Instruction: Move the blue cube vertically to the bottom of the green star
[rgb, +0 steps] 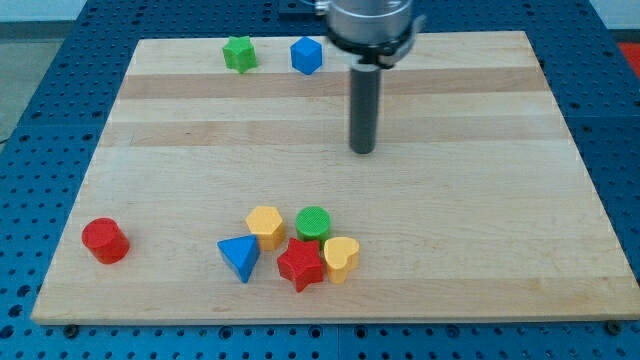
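Observation:
The blue cube (307, 55) sits near the view's top edge of the wooden board (480, 230). The green star (239, 54) lies just to its left, at about the same height in the view, with a small gap between them. My tip (362, 150) is on the board to the right of and below the blue cube, well apart from it and touching no block. The rod rises from the tip to the arm's round end at the view's top.
A cluster lies near the view's bottom: yellow hexagon (265, 226), green cylinder (313, 223), blue triangle (240, 258), red star (300, 264), yellow heart (341, 258). A red cylinder (105, 241) stands alone at the bottom left.

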